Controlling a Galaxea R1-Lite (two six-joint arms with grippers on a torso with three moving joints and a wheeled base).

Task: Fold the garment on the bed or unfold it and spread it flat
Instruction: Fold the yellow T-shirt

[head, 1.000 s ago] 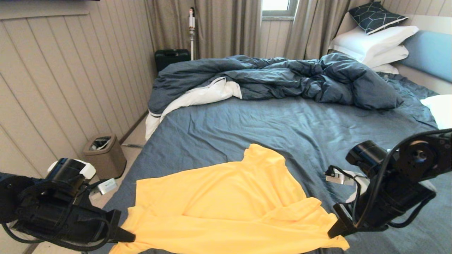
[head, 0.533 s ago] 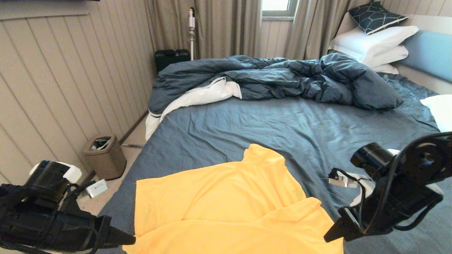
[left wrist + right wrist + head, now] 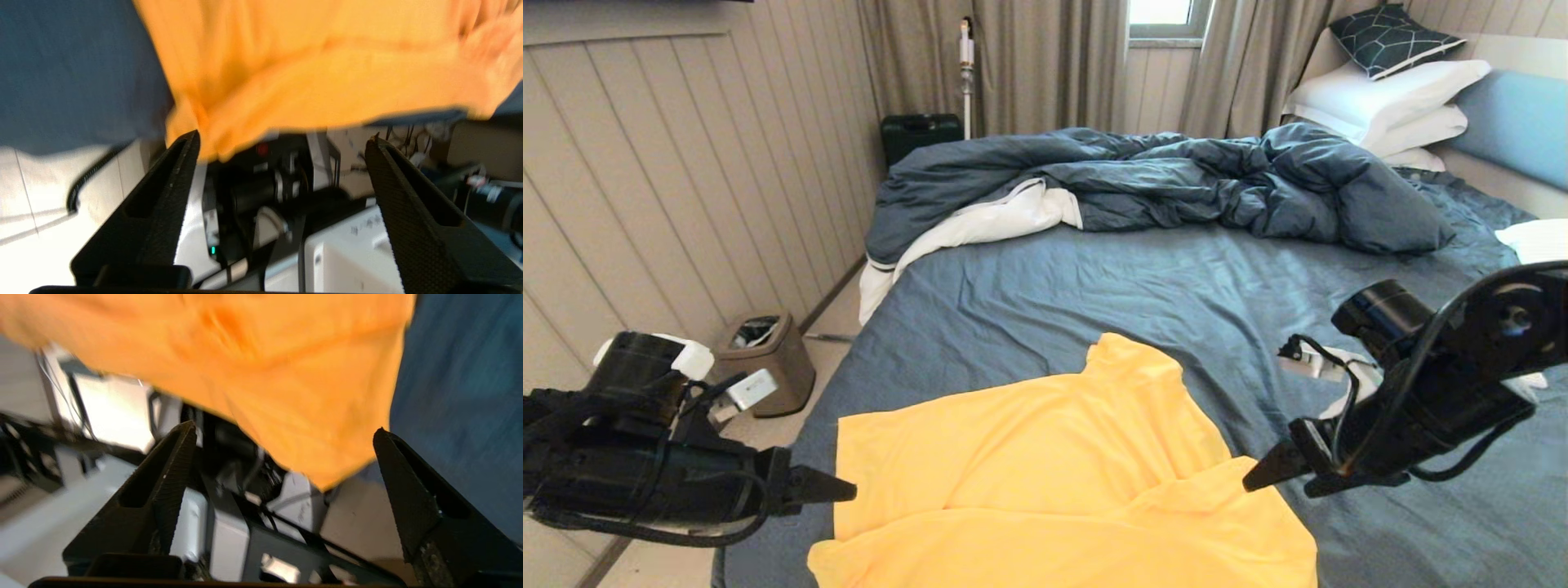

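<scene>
The garment (image 3: 1054,474), a bright yellow-orange T-shirt, lies spread on the slate-blue sheet of the bed (image 3: 1143,294), collar end to the right and hem at the left. One sleeve is folded over its right side. My left gripper (image 3: 837,490) hovers open at the garment's left edge, holding nothing. In the left wrist view the garment (image 3: 306,73) lies beyond the spread left gripper (image 3: 282,139). My right gripper (image 3: 1270,478) hovers open by the folded sleeve at the right edge. The right wrist view shows a garment corner (image 3: 286,355) past the empty right gripper (image 3: 284,432).
A rumpled dark blue duvet (image 3: 1160,180) with white lining fills the far half of the bed. White pillows (image 3: 1388,98) stack at the far right by the headboard. A brown bin (image 3: 768,359) stands on the floor at the left, by the panelled wall.
Both grippers have opened and let go of the garment's near corners, then risen and moved a little inward. The released edge has settled onto the bed.
</scene>
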